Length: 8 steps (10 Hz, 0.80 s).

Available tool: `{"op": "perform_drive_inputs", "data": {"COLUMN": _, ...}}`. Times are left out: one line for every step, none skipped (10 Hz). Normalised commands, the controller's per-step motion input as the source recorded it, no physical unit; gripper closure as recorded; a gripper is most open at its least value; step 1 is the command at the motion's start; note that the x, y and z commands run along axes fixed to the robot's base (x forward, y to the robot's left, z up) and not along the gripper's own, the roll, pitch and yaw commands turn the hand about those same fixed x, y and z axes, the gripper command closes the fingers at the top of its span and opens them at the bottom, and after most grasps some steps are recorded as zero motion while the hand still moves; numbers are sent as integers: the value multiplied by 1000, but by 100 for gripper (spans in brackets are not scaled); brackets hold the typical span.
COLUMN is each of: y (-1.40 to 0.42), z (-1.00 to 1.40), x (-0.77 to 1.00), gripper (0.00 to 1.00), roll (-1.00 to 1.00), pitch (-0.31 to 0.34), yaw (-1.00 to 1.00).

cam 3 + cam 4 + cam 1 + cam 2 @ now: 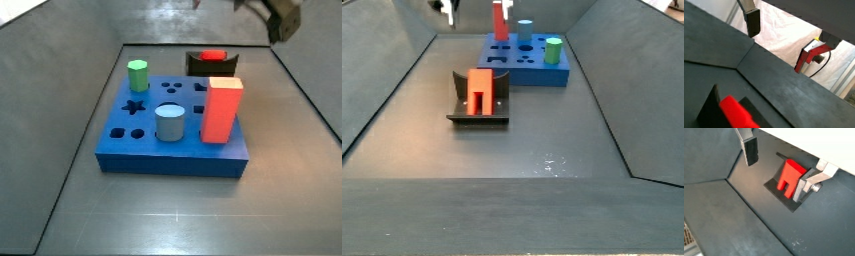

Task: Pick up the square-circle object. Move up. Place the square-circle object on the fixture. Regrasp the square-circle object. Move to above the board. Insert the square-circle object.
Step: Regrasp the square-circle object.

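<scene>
Two silver fingers [749,148] of the gripper [781,163] stand spread apart, gripping nothing, above the floor. The square-circle object [788,174] leans on the fixture [477,108], at about 12 o'clock from the board [174,150] in a side view, seemingly just apart.

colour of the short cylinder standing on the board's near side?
Grey cylinder, standing on the blue board, clearest in a side view. The gripper is open, off near the fixture.

claw [781,165] | raised above floor; fingers [750,150] apart; holding nothing
</scene>
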Motion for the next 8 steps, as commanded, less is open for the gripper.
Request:
{"op": "perform_drive_inputs", "data": {"y": 59, "z": -1000, "x": 67, "gripper": 0, "roll": 89, "pitch": -146, "yaw": 113}}
{"op": "perform_drive_inputs", "data": {"y": 56, "z": -1000, "x": 69, "gripper": 0, "roll": 83, "pitch": -156, "yaw": 87}}
{"op": "perform_drive_inputs", "data": {"y": 51, "z": -1000, "x": 78, "gripper": 0, "roll": 76, "pitch": -157, "yaw": 30}}
{"op": "perform_drive_inputs", "data": {"y": 49, "z": -1000, "x": 84, "gripper": 0, "roll": 74, "pitch": -153, "yaw": 8}}
{"op": "perform_drive_inputs", "data": {"y": 43, "z": -1000, "x": 91, "gripper": 0, "roll": 77, "pitch": -131, "yaw": -31}}
{"op": "perform_drive_inputs", "data": {"y": 35, "z": -1000, "x": 100, "gripper": 0, "roll": 72, "pitch": -100, "yaw": -61}}
{"op": "perform_drive_inputs", "data": {"y": 26, "z": -901, "x": 95, "gripper": 0, "roll": 71, "pitch": -70, "yaw": -71}}
{"op": "perform_drive_inputs", "data": {"y": 20, "z": -799, "x": 89, "gripper": 0, "roll": 73, "pitch": -52, "yaw": -71}}
